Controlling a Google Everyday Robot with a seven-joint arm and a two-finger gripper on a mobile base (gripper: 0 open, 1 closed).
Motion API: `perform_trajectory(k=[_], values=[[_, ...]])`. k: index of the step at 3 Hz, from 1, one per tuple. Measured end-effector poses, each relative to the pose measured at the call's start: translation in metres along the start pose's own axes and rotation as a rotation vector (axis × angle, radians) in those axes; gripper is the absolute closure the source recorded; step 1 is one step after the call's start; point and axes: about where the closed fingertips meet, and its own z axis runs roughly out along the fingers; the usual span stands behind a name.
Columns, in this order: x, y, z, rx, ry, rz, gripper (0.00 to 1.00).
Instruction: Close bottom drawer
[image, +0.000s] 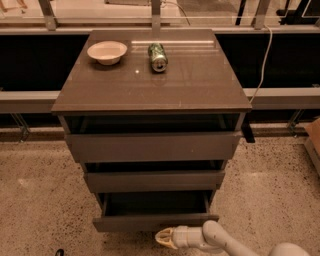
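The bottom drawer (155, 222) is the lowest and narrowest of three grey-brown drawers in a small cabinet. It stands pulled out, its dark inside showing above the slim front panel. My gripper (161, 237) is at the bottom of the view, just below and in front of that panel's right half, pointing left. The white arm runs off to the lower right.
The top drawer (152, 146) and middle drawer (154, 180) are also slightly out. On the cabinet top (200, 80) sit a white bowl (107, 51) and a green can (157, 56) lying on its side. Speckled floor (40, 200) lies all around. A cardboard box (314, 140) is at right.
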Motion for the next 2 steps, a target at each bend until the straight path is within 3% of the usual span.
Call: perform_trajectory(k=[1,2], values=[[0.0334,0.0052,0.0206,-0.03,-0.134,0.026,1.0],[0.0334,0.0052,0.0206,-0.03,-0.135,0.026,1.0]])
